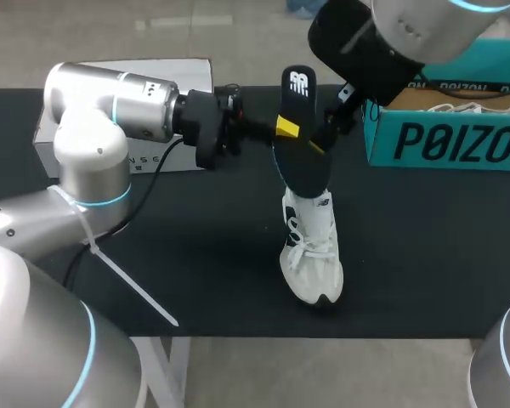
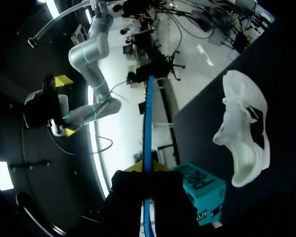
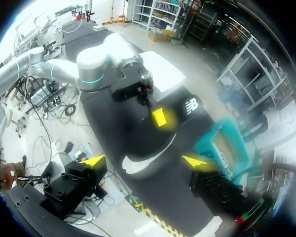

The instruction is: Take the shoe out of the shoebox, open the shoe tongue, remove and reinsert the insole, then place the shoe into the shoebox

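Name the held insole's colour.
The insole is black with a white logo; the head view shows it best.

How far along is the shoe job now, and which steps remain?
Done: the white shoe is out of the teal shoebox, resting on the table, and its black insole is out. In hand: the left gripper holds the insole between its fingers, above the shoe; the right gripper is open beside it. Left: reinsert the insole, then place the shoe into the shoebox.
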You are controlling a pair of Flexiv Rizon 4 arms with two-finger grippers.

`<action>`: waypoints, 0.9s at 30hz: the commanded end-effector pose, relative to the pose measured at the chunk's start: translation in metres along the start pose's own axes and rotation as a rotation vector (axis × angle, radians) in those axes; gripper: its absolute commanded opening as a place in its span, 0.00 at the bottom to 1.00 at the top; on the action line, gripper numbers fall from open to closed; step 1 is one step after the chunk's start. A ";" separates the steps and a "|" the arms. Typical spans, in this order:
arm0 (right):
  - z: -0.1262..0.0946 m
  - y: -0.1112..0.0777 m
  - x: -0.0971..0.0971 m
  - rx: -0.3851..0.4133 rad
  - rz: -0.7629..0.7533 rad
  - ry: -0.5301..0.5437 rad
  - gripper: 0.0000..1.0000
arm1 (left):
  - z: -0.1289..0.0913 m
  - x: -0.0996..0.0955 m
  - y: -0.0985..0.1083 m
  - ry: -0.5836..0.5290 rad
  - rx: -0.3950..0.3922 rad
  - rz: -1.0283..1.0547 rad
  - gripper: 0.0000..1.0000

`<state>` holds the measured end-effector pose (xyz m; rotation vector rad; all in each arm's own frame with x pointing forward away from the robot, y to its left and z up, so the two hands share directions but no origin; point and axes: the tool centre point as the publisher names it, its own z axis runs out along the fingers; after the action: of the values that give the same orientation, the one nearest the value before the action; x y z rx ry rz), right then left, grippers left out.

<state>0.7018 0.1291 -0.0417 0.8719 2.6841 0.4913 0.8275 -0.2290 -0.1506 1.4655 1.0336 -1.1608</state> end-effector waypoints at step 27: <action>0.006 0.000 -0.007 -0.012 0.049 0.085 1.00 | 0.004 0.002 0.013 0.014 0.010 -0.043 0.00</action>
<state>0.7004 0.1304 -0.0411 0.8950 2.6877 0.5028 0.8397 -0.2338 -0.1505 1.4670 1.0765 -1.1911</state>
